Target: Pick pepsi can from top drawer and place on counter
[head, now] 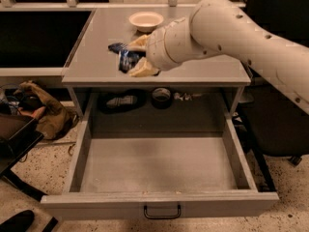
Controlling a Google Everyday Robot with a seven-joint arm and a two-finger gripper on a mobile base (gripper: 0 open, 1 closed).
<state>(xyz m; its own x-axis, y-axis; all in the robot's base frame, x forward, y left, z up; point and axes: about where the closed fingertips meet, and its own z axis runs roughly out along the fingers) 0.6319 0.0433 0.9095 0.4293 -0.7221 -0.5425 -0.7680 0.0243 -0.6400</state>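
Observation:
My gripper (136, 57) is shut on the pepsi can (128, 59), a small blue can with white print. I hold it just above the front part of the grey counter (96, 57), left of the middle. The cream fingers (141, 70) clamp the can from the far and near sides. The top drawer (159, 170) is pulled wide open below the counter and holds a few things at its back. Its front panel has a small black handle (162, 211).
A beige bowl (146, 20) sits at the back of the counter. A flat dark blue snack packet (116, 47) lies just behind the can. My arm hides the counter's right part. A bag (46, 112) lies on the floor at the left; a dark chair (282, 124) stands right.

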